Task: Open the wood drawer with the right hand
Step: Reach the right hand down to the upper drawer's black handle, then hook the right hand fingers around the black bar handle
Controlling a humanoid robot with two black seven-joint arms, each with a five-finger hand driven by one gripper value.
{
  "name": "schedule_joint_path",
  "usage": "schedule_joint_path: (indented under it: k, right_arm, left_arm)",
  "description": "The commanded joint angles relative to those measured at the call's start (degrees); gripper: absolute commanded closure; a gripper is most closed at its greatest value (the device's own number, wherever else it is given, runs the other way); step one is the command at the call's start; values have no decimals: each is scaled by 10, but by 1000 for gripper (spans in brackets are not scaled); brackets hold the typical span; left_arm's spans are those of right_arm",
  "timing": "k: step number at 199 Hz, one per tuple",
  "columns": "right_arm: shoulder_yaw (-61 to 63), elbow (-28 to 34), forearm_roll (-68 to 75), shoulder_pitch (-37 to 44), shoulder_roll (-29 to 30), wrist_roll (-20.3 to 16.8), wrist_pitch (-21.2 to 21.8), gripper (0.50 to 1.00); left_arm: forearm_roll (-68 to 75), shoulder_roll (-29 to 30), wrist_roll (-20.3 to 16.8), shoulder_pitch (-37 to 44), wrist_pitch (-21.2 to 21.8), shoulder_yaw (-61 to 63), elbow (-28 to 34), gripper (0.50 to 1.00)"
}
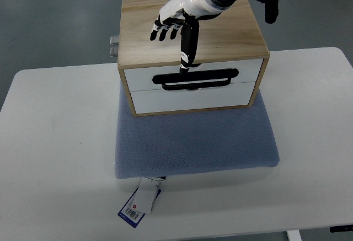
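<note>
wood drawer (190, 83), top view: white front with a black slot handle (196, 78), set in a light wooden cabinet (220, 34) that stands on the far part of a blue-grey cushion (193, 142), which lies on a white table (55, 142). the front appears flush with the cabinet face. right hand (175, 23): its arm comes in from the upper right and lies over the cabinet top; one long black finger (189, 45) reaches down to the handle slot, its tip at the slot's upper edge, while the other fingers are spread over the wood, gripping nothing. a tag with a barcode (139, 203) projects from the cushion's near edge.
</note>
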Motion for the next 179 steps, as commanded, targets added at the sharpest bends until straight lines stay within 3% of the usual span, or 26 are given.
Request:
schedule_joint_path:
  k: [1, 64, 179]
  right_arm:
    - [-1, 6, 21, -3, 2, -17, 6, 556]
    - [-1, 3, 44, -41, 2, -83, -18, 556]
    - [-1, -4, 40, -92, 8, -83, -54, 556]
  left_arm:
    - [1, 0, 0, 0, 0, 0, -1, 500]
    - [1, 0, 0, 0, 0, 1, 0, 500]
    - [0, 0, 0, -2, 0, -1, 0, 500]
